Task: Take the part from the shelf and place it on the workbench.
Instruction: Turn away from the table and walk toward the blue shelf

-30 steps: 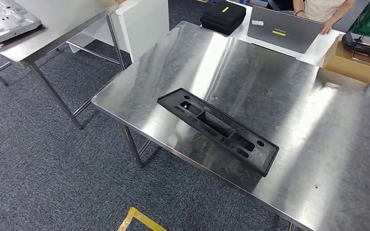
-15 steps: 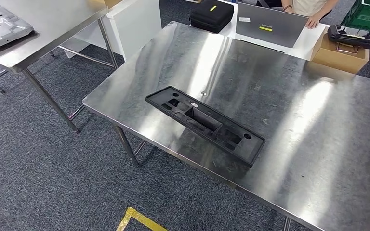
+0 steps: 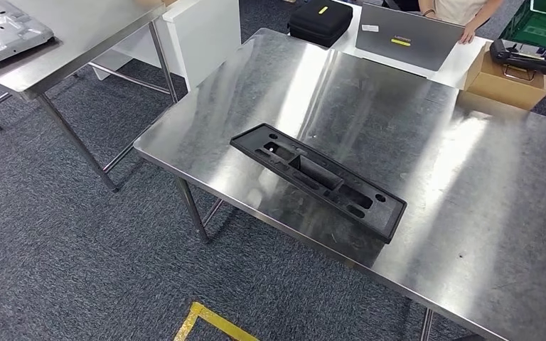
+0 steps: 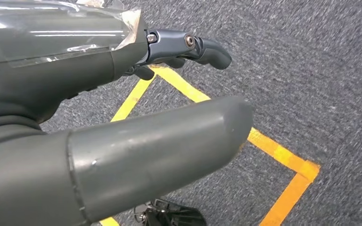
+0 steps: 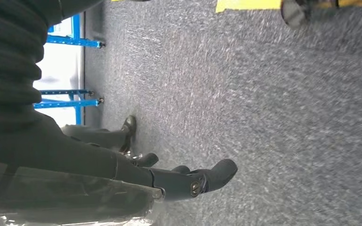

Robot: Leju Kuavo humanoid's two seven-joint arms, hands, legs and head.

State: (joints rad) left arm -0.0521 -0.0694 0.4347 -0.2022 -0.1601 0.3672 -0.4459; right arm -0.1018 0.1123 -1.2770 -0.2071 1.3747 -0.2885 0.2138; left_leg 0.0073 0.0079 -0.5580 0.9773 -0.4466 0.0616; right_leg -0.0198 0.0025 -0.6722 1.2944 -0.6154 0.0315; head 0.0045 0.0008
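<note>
Heads up: the counter [image 3: 469,177] runs off the right and bottom edges, so you can't see its near right corner. Second counter [image 3: 92,28] and the grey metal panel [image 3: 3,28] on it are cropped at top left. Person [image 3: 462,11] behind the laptop [image 3: 409,35] is cut off at the top edge. Green crate [image 3: 540,21] is cropped too. Right wrist carpet [image 5: 264,94] is motion-blurred. Left robot hand [image 4: 122,141]: the index finger hides most other fingers.
</note>
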